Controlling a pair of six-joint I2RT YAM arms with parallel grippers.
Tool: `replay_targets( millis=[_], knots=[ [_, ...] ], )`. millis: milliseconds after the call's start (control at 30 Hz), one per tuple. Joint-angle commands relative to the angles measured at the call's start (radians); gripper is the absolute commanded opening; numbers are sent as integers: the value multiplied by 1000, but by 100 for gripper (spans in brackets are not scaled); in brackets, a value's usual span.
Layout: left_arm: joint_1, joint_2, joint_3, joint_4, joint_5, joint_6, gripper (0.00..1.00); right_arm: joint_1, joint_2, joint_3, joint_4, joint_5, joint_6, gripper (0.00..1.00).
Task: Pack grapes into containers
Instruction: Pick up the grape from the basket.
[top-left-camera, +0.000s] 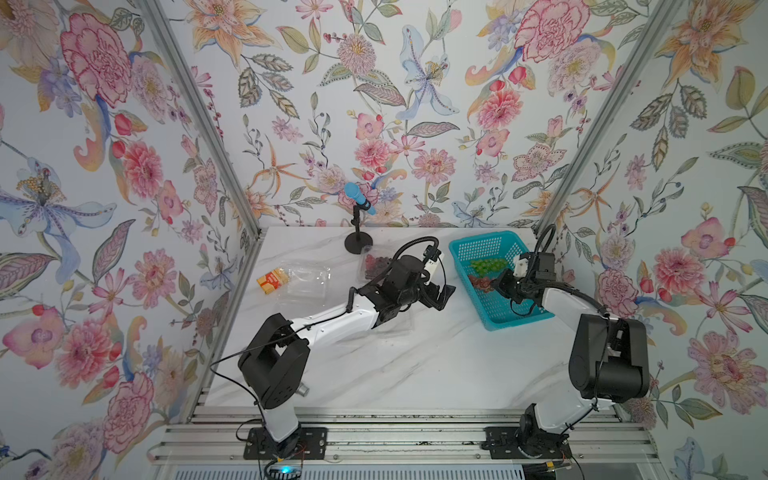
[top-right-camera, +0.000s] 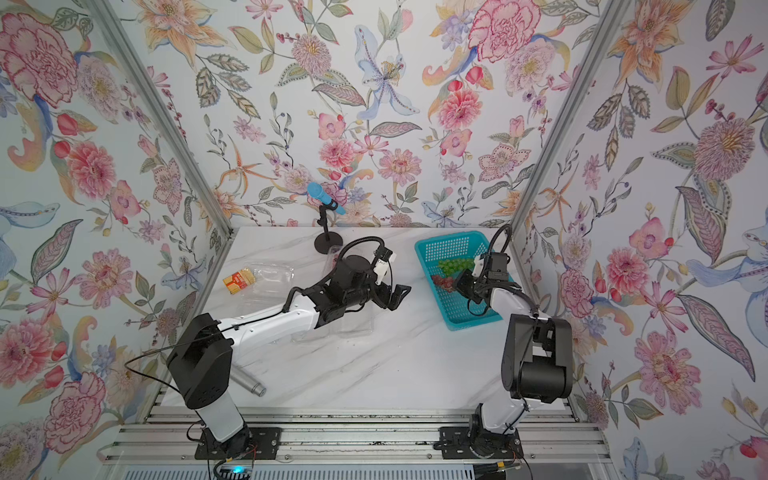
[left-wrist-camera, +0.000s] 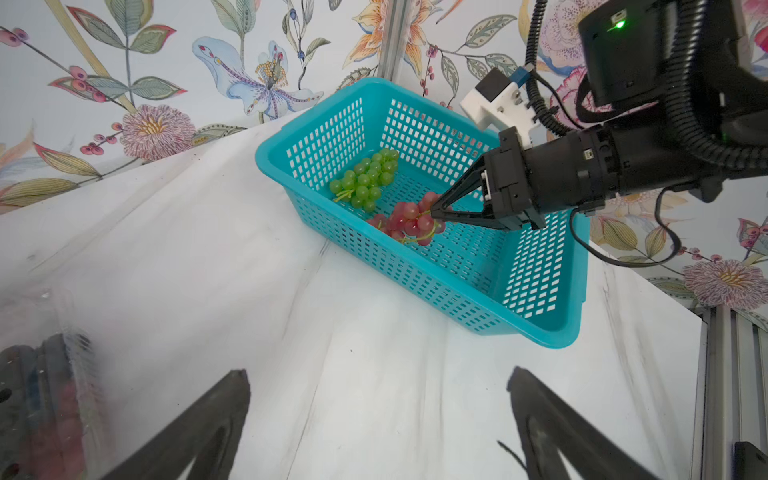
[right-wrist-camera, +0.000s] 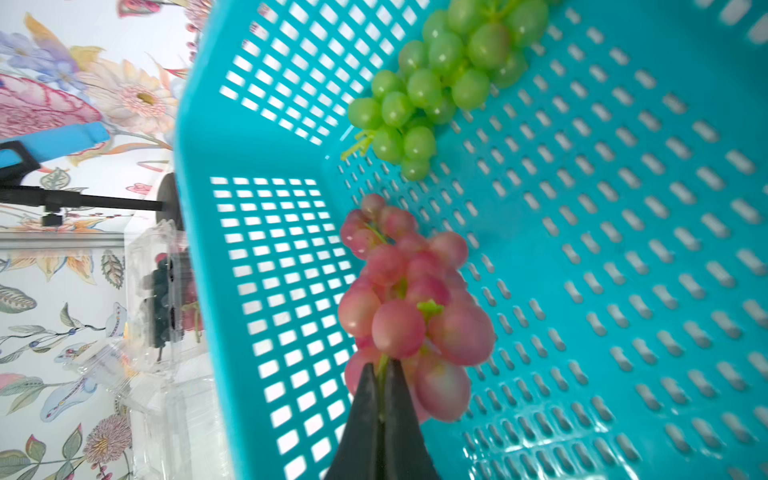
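The red-pink bunch, glossy oval berries on a thin green stem, lay in the teal basket, a rectangular plastic tub with perforated walls and floor. The right gripper was clenched on that stem, its narrow black fingers pressed together (whether the bunch was clear of the basket floor could not be told). Just beside it in the basket sat the green bunch, apart from the gripper. The dark bunch rested in a clear, thin clamshell at the back of the white marble-patterned tabletop. A second clamshell lay open beside an orange carton, and a third clamshell showed partly under the left arm. The left gripper stood spread wide, grasping nothing, over bare tabletop.
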Motion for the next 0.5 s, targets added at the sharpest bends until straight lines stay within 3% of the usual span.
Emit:
replay_targets(
  millis=[0, 467],
  knots=[
    [27, -62, 33, -27, -26, 37, 100, 13, -48, 59, -72, 28, -28, 0],
    [98, -203, -42, -14, -53, 67, 100, 158, -92, 361, -234, 89, -53, 0]
  ],
)
